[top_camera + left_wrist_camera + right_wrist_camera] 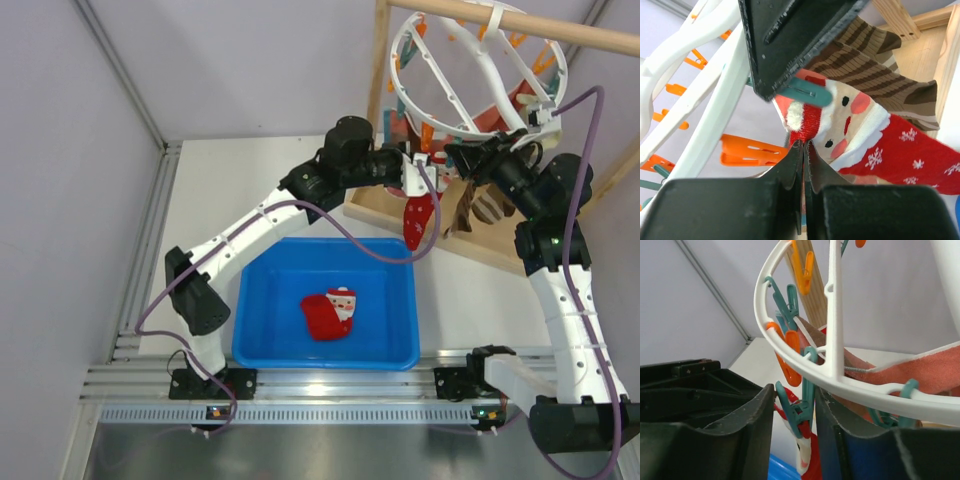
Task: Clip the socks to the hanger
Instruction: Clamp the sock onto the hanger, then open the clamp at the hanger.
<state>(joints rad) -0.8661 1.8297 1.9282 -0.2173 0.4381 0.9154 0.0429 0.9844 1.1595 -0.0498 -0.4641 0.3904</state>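
Hung from a wooden stand [540, 25] at the back of the table [250, 180]: a round white hanger [478, 75], ringed with orange and teal clothespins [787, 357]. Just under the hanger's near rim, held up by the left gripper [414, 190]: a red Santa sock [419, 225], toe dangling. Pinched tight between that gripper's fingers [785, 172], no gap left: the sock's red cuff. Right at the hanger's rim, straddled by the right gripper [794, 390]: a teal clothespin [796, 412], jaws narrowly parted either side of it. Cannot tell whether pressing it. Also under the hanger, beside the red one: brown striped socks [468, 205]. Well below the hanger, toward the arm bases: a blue bin [255, 330], with a second Santa sock [330, 312] lying inside.
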